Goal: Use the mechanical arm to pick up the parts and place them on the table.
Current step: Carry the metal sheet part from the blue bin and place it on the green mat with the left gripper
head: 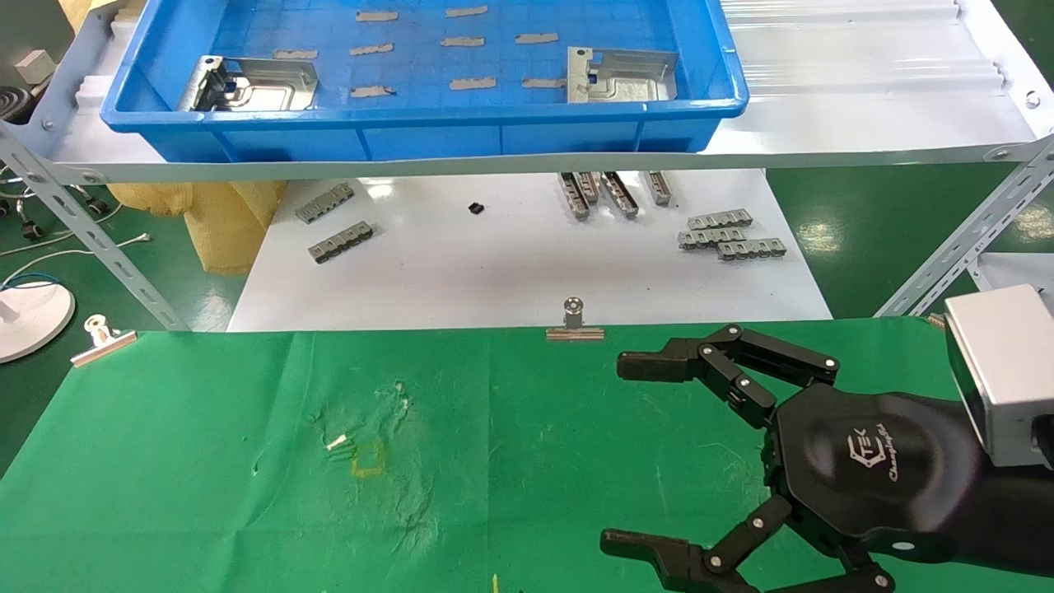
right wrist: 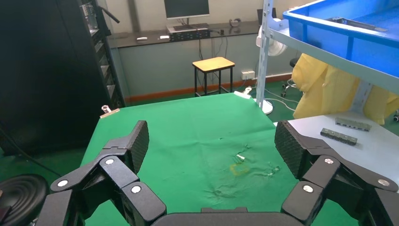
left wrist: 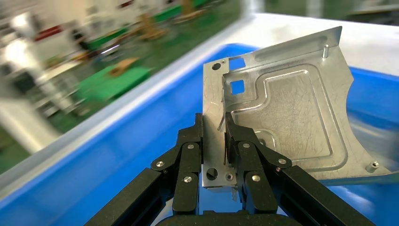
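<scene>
The left gripper's fingers [left wrist: 244, 155] are closed on the lower edge of a metal plate [left wrist: 287, 113], pinching a narrow strip near one corner; the plate stands tilted above the blue tray [left wrist: 117, 155]. The left gripper [left wrist: 225, 146] does not appear in the head view.

In the head view, two plates [head: 255, 84] [head: 623, 76] lie in the tray at the upper left and upper centre. Neither of them is the gripped one.

Risk: the hold is narrow and off-centre, so the plate may pivot or slip during the lift, or catch on the tray wall.

The green cloth table [head: 206, 461] fills the lower frame, with a binder clip [head: 575, 321] on its far edge.

The right gripper [head: 634, 453] hovers over the lower right of the cloth, fingers spread wide, holding nothing. It may obstruct the placement area.
</scene>
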`<state>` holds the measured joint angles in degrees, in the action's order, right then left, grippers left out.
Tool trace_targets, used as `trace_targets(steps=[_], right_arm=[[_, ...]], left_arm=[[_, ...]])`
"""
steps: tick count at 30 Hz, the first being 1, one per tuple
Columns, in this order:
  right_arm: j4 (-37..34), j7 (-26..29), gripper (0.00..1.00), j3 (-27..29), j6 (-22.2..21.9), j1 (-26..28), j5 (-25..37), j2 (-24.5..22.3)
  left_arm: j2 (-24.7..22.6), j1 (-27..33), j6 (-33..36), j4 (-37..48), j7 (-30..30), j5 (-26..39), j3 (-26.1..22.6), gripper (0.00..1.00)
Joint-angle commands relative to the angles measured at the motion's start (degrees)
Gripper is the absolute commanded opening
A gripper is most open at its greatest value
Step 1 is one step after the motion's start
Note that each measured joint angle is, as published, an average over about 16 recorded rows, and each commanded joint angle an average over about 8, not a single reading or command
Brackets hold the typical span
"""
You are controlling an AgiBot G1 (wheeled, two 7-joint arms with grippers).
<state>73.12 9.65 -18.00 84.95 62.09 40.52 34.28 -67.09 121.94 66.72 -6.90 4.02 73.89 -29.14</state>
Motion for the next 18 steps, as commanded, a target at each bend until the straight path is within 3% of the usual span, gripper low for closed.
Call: trace_targets(steps=[1,8,13,18], right_arm=[[0.0,0.0,1.00,0.0,0.0,0.0,0.0,0.0],[0.0,0.0,1.00,0.0,0.0,0.0,0.0,0.0],[0.0,0.0,1.00,0.0,0.0,0.0,0.0,0.0],[0.0,0.0,1.00,0.0,0.0,0.0,0.0,0.0]], left_arm=[[1.6,-0.3,5.4,-0.7,1.9,-1.1,0.6,0.00],[7.1,-3.4,23.0,-4.9,9.5,-4.8,1.7,0.00],[11.8,-8.5,25.4,-14.4,13.5,-9.1,0.1,0.00],[18.9,-15.4,25.3,-29.0,13.1,-17.5,-3.4,0.00]])
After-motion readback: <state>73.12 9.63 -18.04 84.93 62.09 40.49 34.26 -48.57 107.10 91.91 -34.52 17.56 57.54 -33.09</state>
